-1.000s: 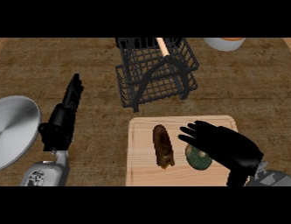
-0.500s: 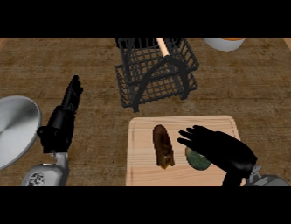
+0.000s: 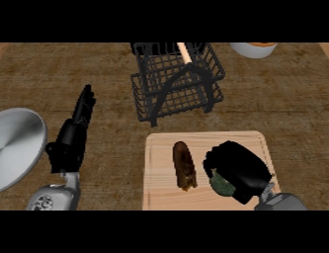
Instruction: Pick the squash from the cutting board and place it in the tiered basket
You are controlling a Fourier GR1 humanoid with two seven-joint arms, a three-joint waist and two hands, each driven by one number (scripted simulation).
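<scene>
A dark green squash [image 3: 221, 186] lies on the right part of the light wooden cutting board [image 3: 161, 196], near its front edge. My right hand [image 3: 240, 166] covers the squash from above and from the right, its fingers curled down round it, so only the squash's left side shows. The black wire tiered basket [image 3: 176, 83] stands behind the board at the middle back. My left hand [image 3: 69, 144] rests open at the left, fingers pointing up and away, holding nothing.
A brown elongated vegetable [image 3: 185, 165] lies lengthwise on the board just left of the squash. A round silver plate [image 3: 6, 149] sits at the far left beside my left hand. A white bowl [image 3: 254, 48] shows at the back right edge.
My right hand has moved left and down onto the squash, and its spread fingers have curled round it. The left hand has stayed put.
</scene>
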